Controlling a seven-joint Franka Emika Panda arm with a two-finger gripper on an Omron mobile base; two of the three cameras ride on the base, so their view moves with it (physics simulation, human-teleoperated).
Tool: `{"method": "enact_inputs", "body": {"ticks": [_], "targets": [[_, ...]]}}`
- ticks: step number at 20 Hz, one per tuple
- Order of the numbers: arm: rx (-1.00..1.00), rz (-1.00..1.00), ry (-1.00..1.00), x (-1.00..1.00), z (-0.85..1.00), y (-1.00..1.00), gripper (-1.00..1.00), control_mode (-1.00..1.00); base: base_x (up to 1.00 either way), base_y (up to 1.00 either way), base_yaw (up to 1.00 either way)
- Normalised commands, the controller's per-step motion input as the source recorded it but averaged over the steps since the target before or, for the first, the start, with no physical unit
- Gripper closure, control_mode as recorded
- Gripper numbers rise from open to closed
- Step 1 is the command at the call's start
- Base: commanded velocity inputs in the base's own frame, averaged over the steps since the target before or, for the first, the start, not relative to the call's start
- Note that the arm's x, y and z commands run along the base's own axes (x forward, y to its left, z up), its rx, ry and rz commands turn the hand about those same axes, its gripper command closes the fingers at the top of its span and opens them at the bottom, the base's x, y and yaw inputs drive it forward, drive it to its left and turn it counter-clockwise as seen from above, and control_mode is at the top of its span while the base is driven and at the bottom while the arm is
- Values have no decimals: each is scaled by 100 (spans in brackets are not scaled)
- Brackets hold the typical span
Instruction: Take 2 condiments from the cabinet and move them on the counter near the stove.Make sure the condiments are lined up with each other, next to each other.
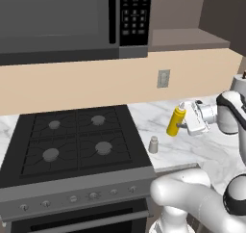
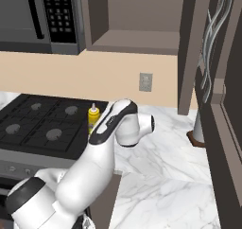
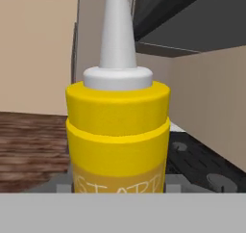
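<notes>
While the pincer [image 1: 181, 126] holds the bottle [image 1: 175, 122] upright over the bench [image 1: 192, 150], right of the stove [image 1: 72, 140], the shaker [image 1: 153, 144] stands near, slightly forward. Released before it sits flat, the tall bottle could topple; set down crooked, it would miss lining up beside the shaker.

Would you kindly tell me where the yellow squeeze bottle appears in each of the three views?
Left base view: yellow squeeze bottle right of centre, tilted over the counter, at the gripper.
Right base view: its top left of centre, beside the arm's white elbow.
Hand view: central, very close, nozzle up.
Shared landmark: the stove, beside the bottle.
</notes>
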Motion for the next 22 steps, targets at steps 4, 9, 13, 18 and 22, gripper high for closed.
{"method": "enact_inputs", "body": {"ticks": [4,9,13,18,22], "targets": [[0,0,0,0,-11,0,100,-100,0,0,0],[0,0,0,4,-18,0,100,-100,0,0,0],[-1,0,0,1,-43,2,100,-100,0,0,0],[0,0,0,0,-29,1,100,-100,0,0,0],[-1,0,0,2,-27,0,100,-100,0,0,0]]}}
